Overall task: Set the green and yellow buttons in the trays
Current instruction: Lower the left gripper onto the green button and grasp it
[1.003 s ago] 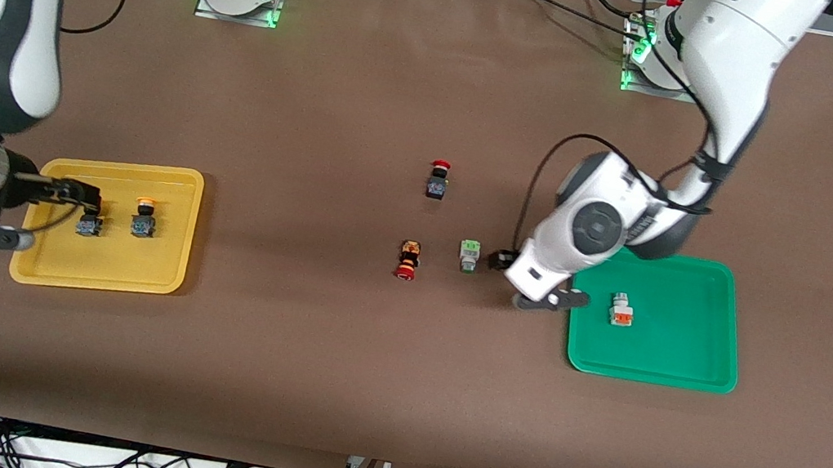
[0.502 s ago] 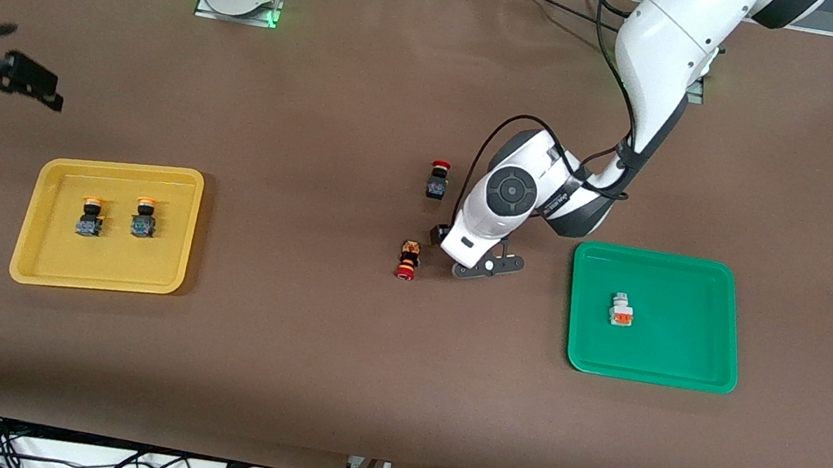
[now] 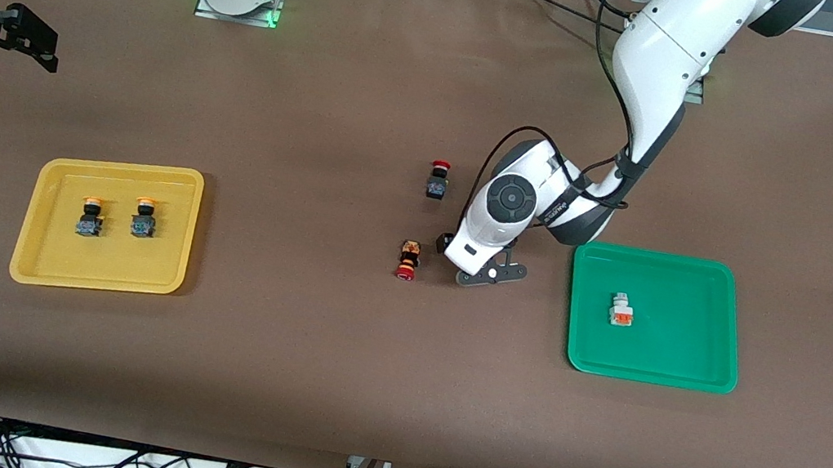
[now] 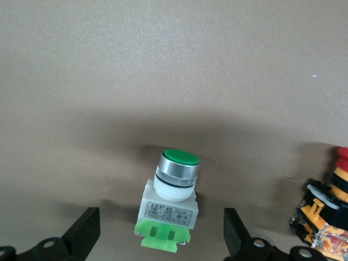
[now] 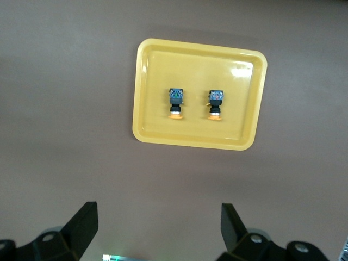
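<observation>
The left gripper is wide open and holds nothing. It sits low over the green button, one finger on each side, on the table beside the green tray. This is the grab step. Next it should drop a bit and squeeze the white body. The right gripper waits, open and empty, high near the yellow tray.

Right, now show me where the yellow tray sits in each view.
Front view: the yellow tray lies toward the right arm's end of the table.
Right wrist view: the whole tray is in sight, seen from above.
Left wrist view: not in it.
Shared landmark: the two orange-capped switches lying in it.
</observation>
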`<move>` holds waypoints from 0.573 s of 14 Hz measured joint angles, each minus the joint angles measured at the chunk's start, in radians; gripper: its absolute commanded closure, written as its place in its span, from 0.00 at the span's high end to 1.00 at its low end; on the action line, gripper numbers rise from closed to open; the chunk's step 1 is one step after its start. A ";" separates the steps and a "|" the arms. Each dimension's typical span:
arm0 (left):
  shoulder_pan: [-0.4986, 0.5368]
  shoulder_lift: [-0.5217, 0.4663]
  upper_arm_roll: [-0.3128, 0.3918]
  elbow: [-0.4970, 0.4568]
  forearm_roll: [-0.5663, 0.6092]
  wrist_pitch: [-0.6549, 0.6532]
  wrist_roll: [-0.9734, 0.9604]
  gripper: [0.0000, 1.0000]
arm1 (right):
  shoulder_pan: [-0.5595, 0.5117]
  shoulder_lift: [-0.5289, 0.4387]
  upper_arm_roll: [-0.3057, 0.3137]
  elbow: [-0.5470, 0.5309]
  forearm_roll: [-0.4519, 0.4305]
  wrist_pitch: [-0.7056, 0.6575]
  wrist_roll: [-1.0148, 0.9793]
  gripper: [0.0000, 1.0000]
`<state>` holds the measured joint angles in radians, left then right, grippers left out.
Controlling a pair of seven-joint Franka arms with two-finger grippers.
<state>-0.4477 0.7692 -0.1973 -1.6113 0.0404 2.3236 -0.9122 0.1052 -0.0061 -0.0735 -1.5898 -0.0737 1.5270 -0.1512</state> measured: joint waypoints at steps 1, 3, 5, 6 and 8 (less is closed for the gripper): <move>-0.001 0.005 0.000 0.000 0.000 0.000 0.001 0.76 | 0.000 0.003 0.004 0.001 -0.003 -0.004 0.000 1.00; -0.011 0.021 -0.002 0.000 0.001 0.000 0.004 0.29 | 0.000 0.013 0.005 0.009 -0.003 -0.006 0.000 1.00; -0.017 0.024 -0.003 0.008 0.001 0.001 0.007 0.00 | 0.000 0.015 0.005 0.010 -0.003 -0.006 0.000 1.00; -0.017 0.023 -0.004 0.014 0.001 0.000 0.018 0.00 | 0.000 0.015 0.005 0.011 -0.003 -0.006 0.000 1.00; -0.016 0.022 -0.004 0.022 0.001 -0.006 0.040 0.00 | -0.001 0.015 0.004 0.012 -0.001 -0.007 0.007 1.00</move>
<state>-0.4641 0.7909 -0.2009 -1.5895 0.0416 2.3179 -0.8719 0.1046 0.0088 -0.0690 -1.5782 -0.0748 1.5202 -0.1443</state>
